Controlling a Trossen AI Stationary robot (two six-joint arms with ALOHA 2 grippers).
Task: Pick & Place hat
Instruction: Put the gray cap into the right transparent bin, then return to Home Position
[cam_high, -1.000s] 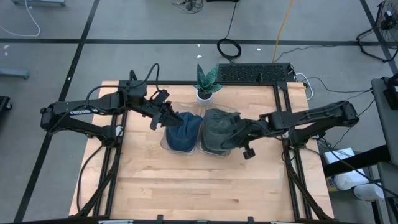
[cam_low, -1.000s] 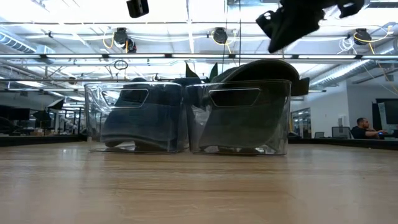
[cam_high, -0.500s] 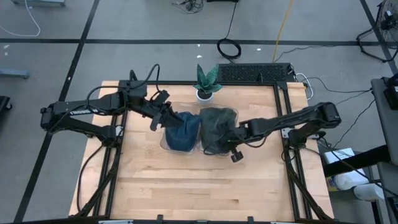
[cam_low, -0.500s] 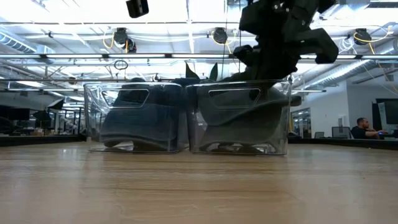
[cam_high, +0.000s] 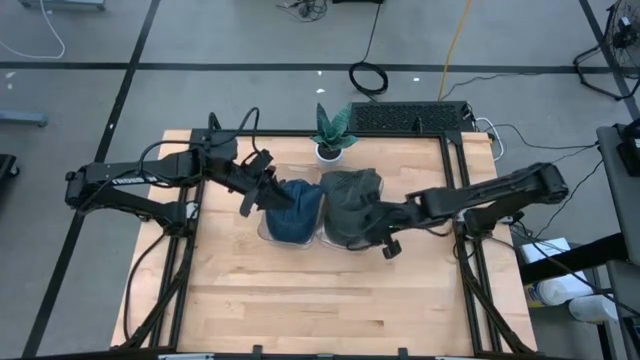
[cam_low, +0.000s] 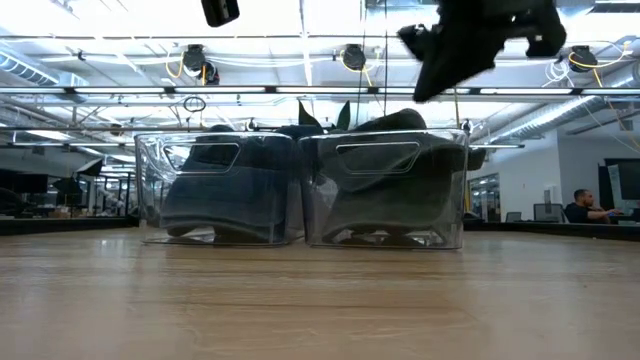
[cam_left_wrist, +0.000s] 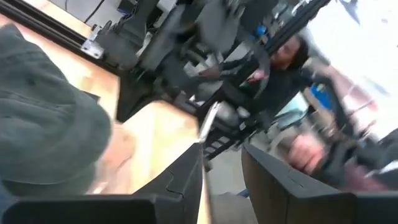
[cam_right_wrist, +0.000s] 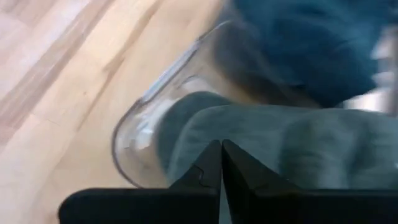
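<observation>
Two clear bins stand side by side mid-table. The left bin (cam_low: 150, 190) holds a blue hat (cam_high: 295, 210). The right bin (cam_low: 455, 200) holds a green hat (cam_high: 350, 205), whose crown (cam_low: 400, 120) bulges a little above the rim. My right gripper (cam_low: 425, 88) hangs shut just above that bin's right part, slanting down, clear of the hat. The right wrist view shows its closed fingertips (cam_right_wrist: 221, 149) over the green hat (cam_right_wrist: 280, 149). My left gripper (cam_high: 275, 195) hovers high by the blue hat's left side, fingers apart (cam_left_wrist: 222, 149), nothing between them.
A small potted plant (cam_high: 330, 135) stands just behind the bins, and a black keyboard-like slab (cam_high: 410, 118) lies at the far edge. Bare wooden tabletop (cam_high: 320, 300) stretches in front of the bins. A seated person (cam_low: 582, 208) shows far off in the room.
My right gripper, staying shut, dipped down and leftward into the right bin onto the green hat, then rose back up and to the right, clear of it. The green hat's crown now sits lower against the bin's rim than before.
</observation>
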